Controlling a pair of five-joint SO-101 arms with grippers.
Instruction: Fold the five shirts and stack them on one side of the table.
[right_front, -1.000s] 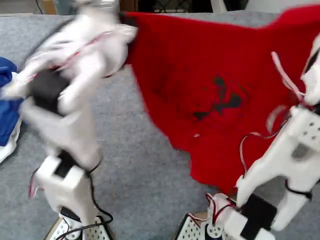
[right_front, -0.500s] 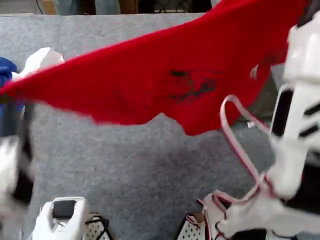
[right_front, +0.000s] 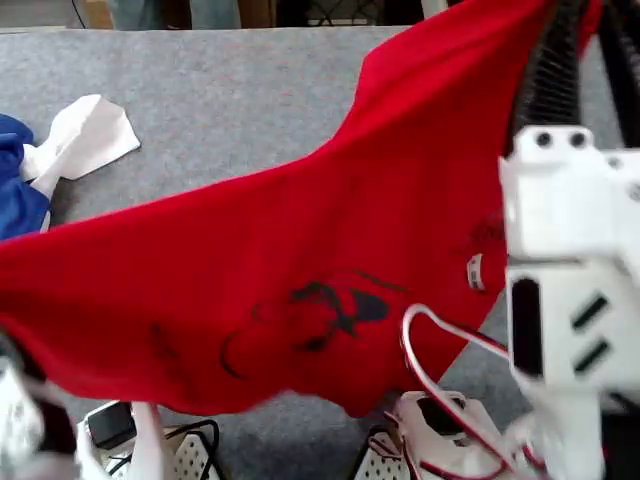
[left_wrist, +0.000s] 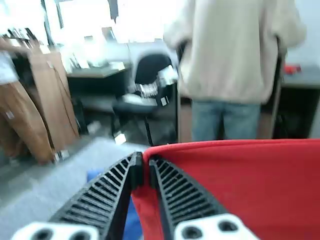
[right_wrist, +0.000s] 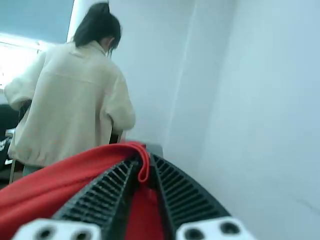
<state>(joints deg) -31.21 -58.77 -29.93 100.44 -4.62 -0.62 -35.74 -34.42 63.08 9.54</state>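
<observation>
A red shirt (right_front: 300, 270) with a black print hangs stretched in the air across the grey table (right_front: 230, 100), held up between both arms. My left gripper (left_wrist: 141, 167) is shut on one corner of the red shirt (left_wrist: 240, 185). My right gripper (right_wrist: 143, 167) is shut on another edge of the red shirt (right_wrist: 55, 190), raised high at the right, where its white arm (right_front: 570, 270) stands close to the high camera. A blue shirt (right_front: 15, 180) and a white shirt (right_front: 85, 135) lie at the table's left edge.
The arm bases (right_front: 430, 445) stand at the table's near edge. The far middle of the grey table is bare. A person in a cream top (left_wrist: 235, 50) stands in the room beyond, away from the table.
Both arms have lifted the red shirt off the table and swung it up and toward the near side, spreading it wide. The left corner has moved toward the near side.
</observation>
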